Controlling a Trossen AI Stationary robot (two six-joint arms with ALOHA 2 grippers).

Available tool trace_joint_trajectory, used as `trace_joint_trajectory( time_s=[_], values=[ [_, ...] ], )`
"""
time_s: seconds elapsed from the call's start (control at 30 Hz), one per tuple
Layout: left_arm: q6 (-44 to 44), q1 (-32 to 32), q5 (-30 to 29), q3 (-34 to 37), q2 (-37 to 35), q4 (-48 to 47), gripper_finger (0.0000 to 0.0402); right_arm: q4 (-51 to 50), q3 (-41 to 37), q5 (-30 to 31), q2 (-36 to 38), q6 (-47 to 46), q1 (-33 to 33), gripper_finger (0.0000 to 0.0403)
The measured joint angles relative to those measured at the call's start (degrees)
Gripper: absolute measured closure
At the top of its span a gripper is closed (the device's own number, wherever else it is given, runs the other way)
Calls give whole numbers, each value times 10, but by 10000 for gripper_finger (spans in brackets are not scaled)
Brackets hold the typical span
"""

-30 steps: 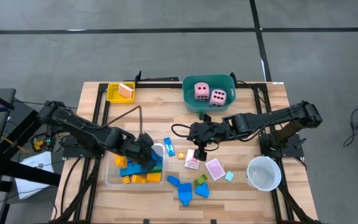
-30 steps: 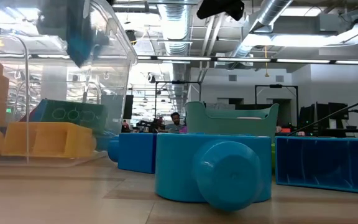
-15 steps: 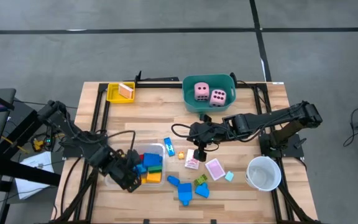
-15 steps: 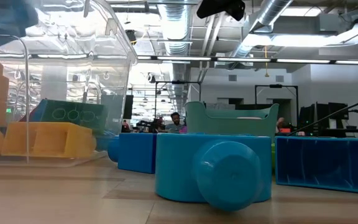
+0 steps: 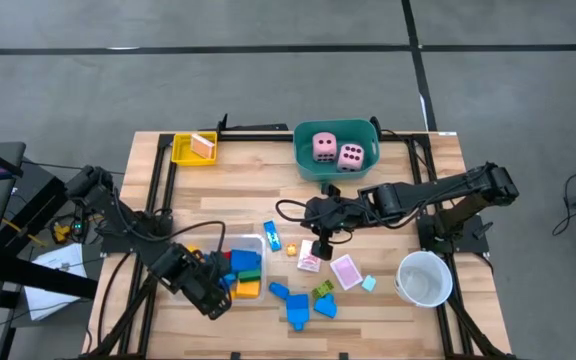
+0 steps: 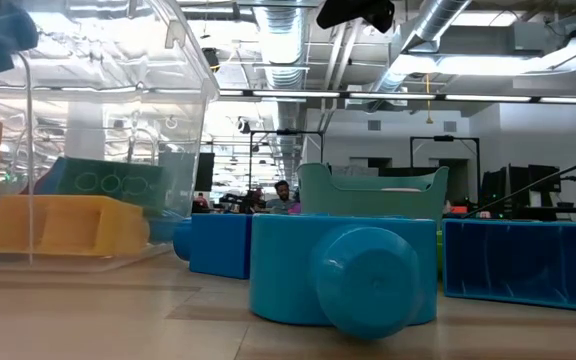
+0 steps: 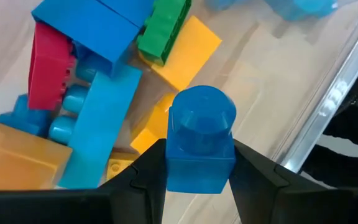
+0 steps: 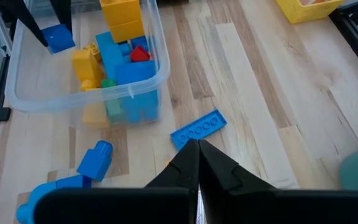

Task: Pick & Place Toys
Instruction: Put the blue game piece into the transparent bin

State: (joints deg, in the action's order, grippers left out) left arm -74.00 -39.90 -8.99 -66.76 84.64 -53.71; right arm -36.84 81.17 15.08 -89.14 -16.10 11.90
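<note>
Left gripper (image 7: 197, 163) fingers clamped on blue block (image 7: 200, 138), seemingly above clear tray (image 5: 180, 288); release low, inside rim. Right gripper (image 8: 197, 149) fingers together, near tray.

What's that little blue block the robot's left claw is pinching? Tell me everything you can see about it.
The blue block is a small glossy plastic piece: a squarish body topped by one round stud. The left gripper holds it by two opposite sides, its dark fingers pressed against them. It hangs stud forward above the clear tray, over the other blocks inside, touching none of them.
</note>
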Motion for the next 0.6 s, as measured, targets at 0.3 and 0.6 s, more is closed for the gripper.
trace_joint_trajectory(
  time_s=[0.3,0.6],
  values=[
    [5,0,2,0,0,-6,271,0,0,0,-1,0,0,403],
    [1,5,-51,0,-14,-33,271,0,0,0,-2,2,0,403]
  ],
)
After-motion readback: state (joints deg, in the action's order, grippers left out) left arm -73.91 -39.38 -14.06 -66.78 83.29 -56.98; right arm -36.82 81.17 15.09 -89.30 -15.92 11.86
